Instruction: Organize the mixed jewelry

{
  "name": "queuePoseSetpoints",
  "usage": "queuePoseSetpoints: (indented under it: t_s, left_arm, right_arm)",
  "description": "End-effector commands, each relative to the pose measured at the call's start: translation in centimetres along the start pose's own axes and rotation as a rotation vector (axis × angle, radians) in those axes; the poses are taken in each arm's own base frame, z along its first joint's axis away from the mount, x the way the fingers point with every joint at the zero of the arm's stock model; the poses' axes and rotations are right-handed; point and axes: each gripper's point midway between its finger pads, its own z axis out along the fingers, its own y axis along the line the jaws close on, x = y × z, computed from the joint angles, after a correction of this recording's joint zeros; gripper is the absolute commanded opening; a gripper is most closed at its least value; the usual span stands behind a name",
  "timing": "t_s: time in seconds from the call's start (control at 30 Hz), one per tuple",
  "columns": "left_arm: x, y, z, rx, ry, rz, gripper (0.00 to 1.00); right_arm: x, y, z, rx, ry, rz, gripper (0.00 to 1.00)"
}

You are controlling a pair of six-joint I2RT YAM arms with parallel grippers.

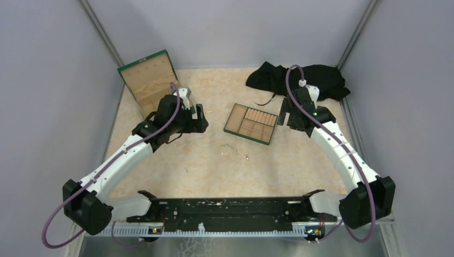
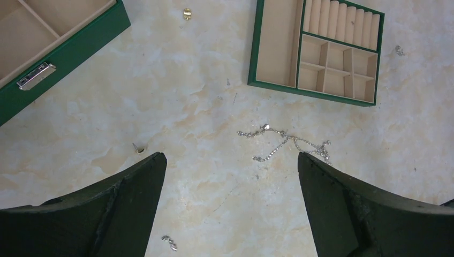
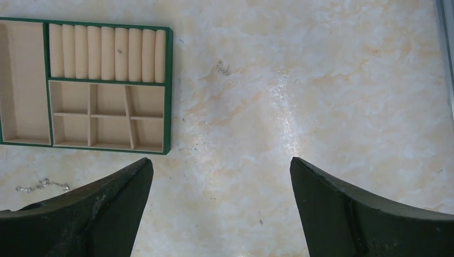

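Observation:
The jewelry lies loose on the marbled table. In the left wrist view a thin silvery chain (image 2: 284, 142) lies below the green-rimmed tan tray (image 2: 310, 91). There are also a tiny piece (image 2: 169, 242), a stud (image 2: 138, 148), a gold piece (image 2: 187, 13) and a small bit (image 2: 399, 50). My left gripper (image 2: 230, 158) is open and empty above the table, the chain just beyond its right finger. My right gripper (image 3: 219, 163) is open and empty to the right of the tray (image 3: 168, 80), with a small piece (image 3: 220, 67) ahead and the chain (image 3: 43, 186) at far left.
An open green box (image 1: 150, 80) with a tan lining stands at the back left, and its corner with a metal clasp shows in the left wrist view (image 2: 64, 53). A black cloth (image 1: 300, 77) lies at the back right. The tray (image 1: 251, 124) holds a row of padded rolls (image 3: 107, 52).

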Motion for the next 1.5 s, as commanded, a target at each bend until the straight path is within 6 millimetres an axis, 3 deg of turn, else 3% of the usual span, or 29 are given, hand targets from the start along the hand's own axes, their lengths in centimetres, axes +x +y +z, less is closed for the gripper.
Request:
queuePoseSetpoints:
  t_s: [0.0, 0.33, 0.47, 0.6, 0.77, 0.87, 0.97, 1.13, 1.3, 1.47]
  left_arm:
    - [0.1, 0.5, -0.1, -0.02, -0.006, 0.01, 0.99]
    - [2.2, -0.2, 0.7, 0.001, 0.076, 0.037, 0.99]
    - [3.9, -2.5, 1.1, 0.026, 0.111, 0.138, 0.99]
    - [6.6, -6.0, 2.1, 0.076, 0.131, 0.292, 0.99]
    - [10.2, -10.0, 4.6, 0.109, 0.193, 0.459, 0.99]
    - [11.6, -11.1, 6.6, 0.11, 0.249, 0.522, 0.97]
    - [12.7, -11.3, 8.1, 0.069, 0.346, 0.561, 0.91]
    - [12.7, -11.4, 10.1, 0.036, 0.348, 0.592, 0.67]
    - [13.5, -10.2, 11.7, 0.022, 0.416, 0.605, 0.55]
    - [13.5, -10.0, 11.4, 0.151, 0.411, 0.713, 0.59]
  right_arm:
    - [-1.6, 1.2, -1.0, -0.068, -0.074, 0.054, 0.98]
    - [-1.3, 2.8, -0.9, -0.164, -0.087, 0.086, 0.99]
    - [-1.1, 2.2, -0.8, -0.134, -0.087, 0.096, 0.98]
    - [-1.4, 1.0, -1.2, -0.081, -0.1, 0.102, 0.98]
    - [-1.6, -1.4, -2.1, 0.015, -0.132, 0.118, 0.98]
    - [-1.7, -2.4, -2.8, 0.053, -0.142, 0.136, 0.97]
    - [-1.6, -2.9, -3.3, 0.052, -0.153, 0.152, 0.97]
    - [-1.1, -3.3, -3.7, 0.045, -0.165, 0.162, 0.96]
    - [-0.8, -3.6, -3.5, 0.058, -0.156, 0.163, 0.96]
    - [-0.7, -3.4, -3.5, 0.051, -0.15, 0.162, 0.95]
